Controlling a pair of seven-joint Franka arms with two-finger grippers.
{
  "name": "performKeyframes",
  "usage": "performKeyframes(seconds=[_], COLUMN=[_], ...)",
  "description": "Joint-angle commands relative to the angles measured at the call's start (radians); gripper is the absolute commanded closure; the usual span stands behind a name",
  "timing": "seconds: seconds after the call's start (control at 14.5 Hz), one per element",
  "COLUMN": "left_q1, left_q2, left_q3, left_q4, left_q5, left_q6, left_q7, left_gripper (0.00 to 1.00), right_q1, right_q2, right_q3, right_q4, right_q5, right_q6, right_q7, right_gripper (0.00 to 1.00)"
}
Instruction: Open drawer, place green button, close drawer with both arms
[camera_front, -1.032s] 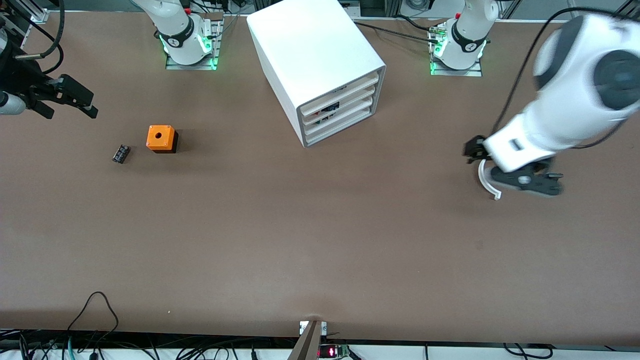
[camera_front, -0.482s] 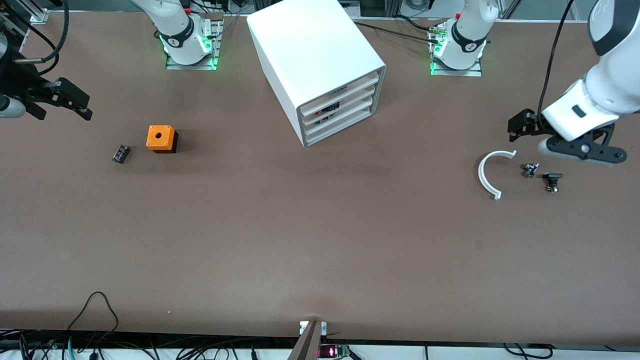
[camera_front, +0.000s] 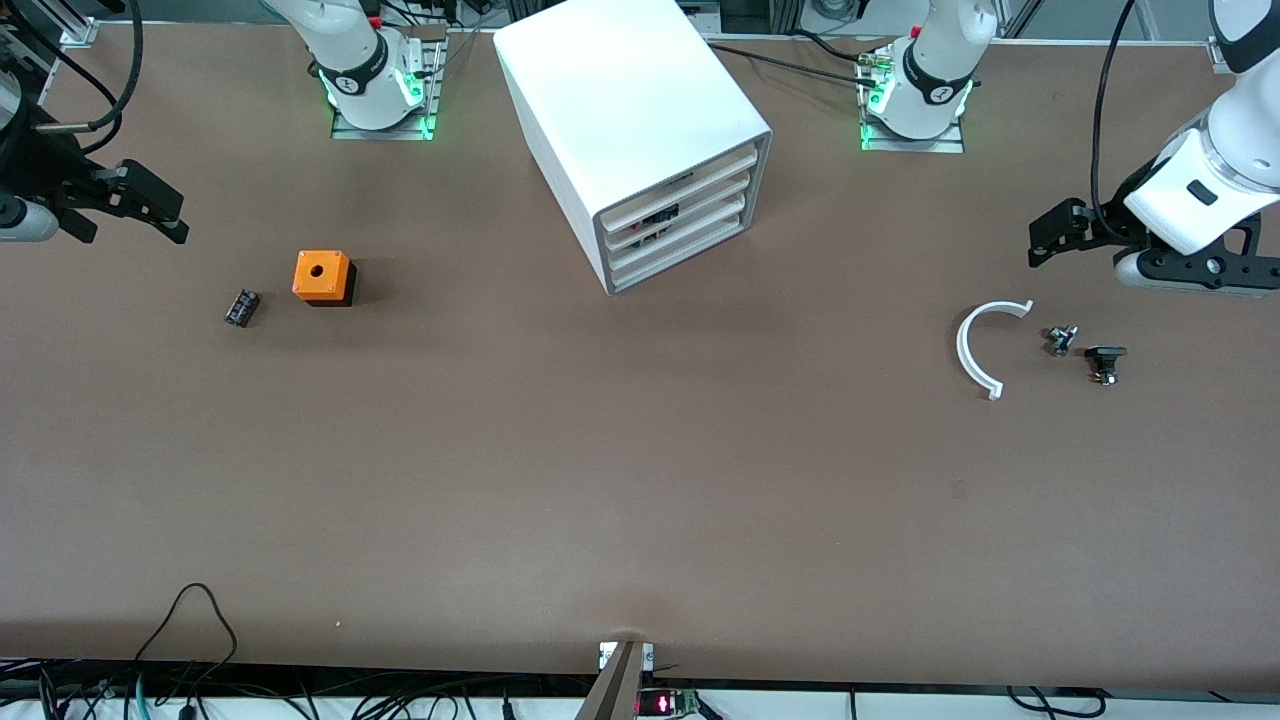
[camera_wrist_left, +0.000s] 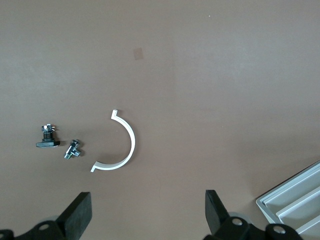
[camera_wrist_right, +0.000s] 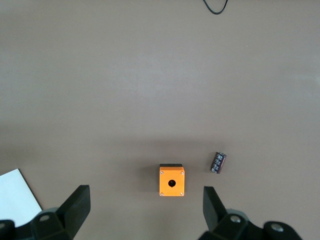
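The white cabinet (camera_front: 630, 100) stands at mid-table with all its drawers shut; the lowest drawer (camera_front: 685, 252) is flush with the grey frame. A corner of the cabinet shows in the left wrist view (camera_wrist_left: 295, 200). No green-capped button shows in any view. My left gripper (camera_front: 1060, 232) is open and empty in the air at the left arm's end of the table, beside a white arc piece (camera_front: 975, 350); its jaws stand wide apart in the left wrist view (camera_wrist_left: 148, 215). My right gripper (camera_front: 145, 205) is open and empty over the right arm's end, also seen in the right wrist view (camera_wrist_right: 145, 212).
A small metal part (camera_front: 1060, 338) and a black part (camera_front: 1103, 360) lie beside the arc. An orange cube with a hole (camera_front: 322, 277) and a small black cylinder (camera_front: 241, 307) lie toward the right arm's end. Cables run along the table edge nearest the camera.
My left arm has swung off the arc and the small parts toward the table's end, uncovering them. My right gripper has hardly moved.
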Motion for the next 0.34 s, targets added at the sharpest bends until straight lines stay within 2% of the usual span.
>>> performKeyframes(seconds=[0.0, 0.28], left_q1=[0.010, 0.007], left_q2=[-0.027, -0.018], left_q3=[-0.005, -0.010], left_q4=[-0.028, -0.008], left_q5=[0.004, 0.016], left_q6=[0.015, -0.011], left_q7=[-0.014, -0.016], left_gripper=[0.00, 0.00], right_q1=[-0.009, -0.011], right_q2=[0.012, 0.012], right_q3=[0.011, 0.011], right_q4=[0.031, 0.031], right_q5=[-0.001, -0.001], right_q6=[-0.023, -0.023], right_q7=[-0.010, -0.010], right_gripper=[0.00, 0.00])
